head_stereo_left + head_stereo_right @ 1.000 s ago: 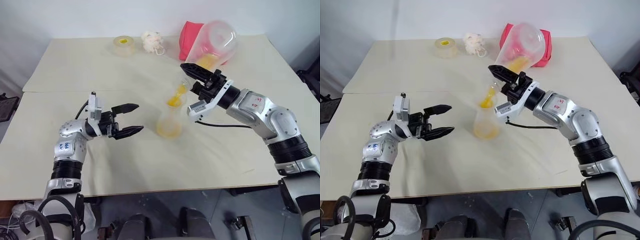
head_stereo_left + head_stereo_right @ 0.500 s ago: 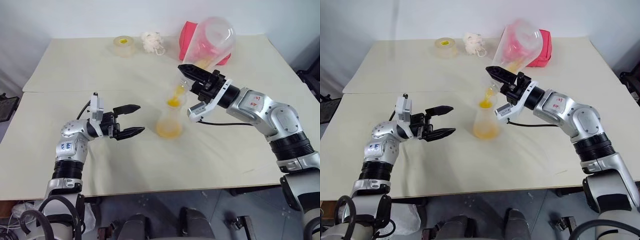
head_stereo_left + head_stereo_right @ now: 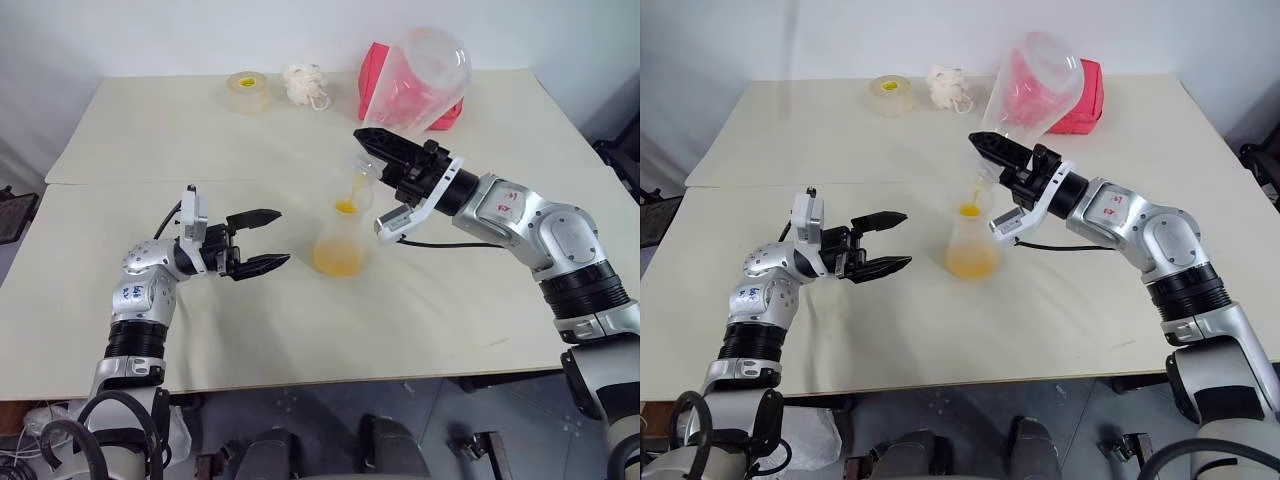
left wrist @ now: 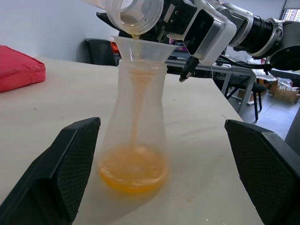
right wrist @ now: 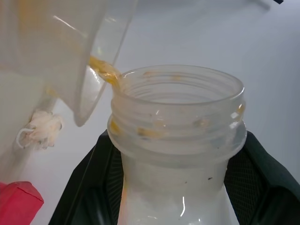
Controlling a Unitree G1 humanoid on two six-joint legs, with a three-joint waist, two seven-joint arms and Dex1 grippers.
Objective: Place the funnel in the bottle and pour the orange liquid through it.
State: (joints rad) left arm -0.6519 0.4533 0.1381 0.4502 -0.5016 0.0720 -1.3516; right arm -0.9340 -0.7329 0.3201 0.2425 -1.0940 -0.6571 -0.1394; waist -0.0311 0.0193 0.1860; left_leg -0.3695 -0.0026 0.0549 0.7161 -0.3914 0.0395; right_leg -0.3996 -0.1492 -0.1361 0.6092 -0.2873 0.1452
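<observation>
Left wrist view: right hand [image 3: 992,152] pinches the jug [image 3: 1035,85] neck, tipped over the funnel [image 4: 143,48] seated in the bottle [image 4: 136,136] mid-worktop; orange liquid [image 4: 134,172] pools below. Left hand [image 3: 262,240] is spread nearby. Keep the spout centred, draining slowly.

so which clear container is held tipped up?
The large wide-mouthed vessel, shut in the right gripper by its neck; the cone-shaped bottle stands upright on the table.
</observation>
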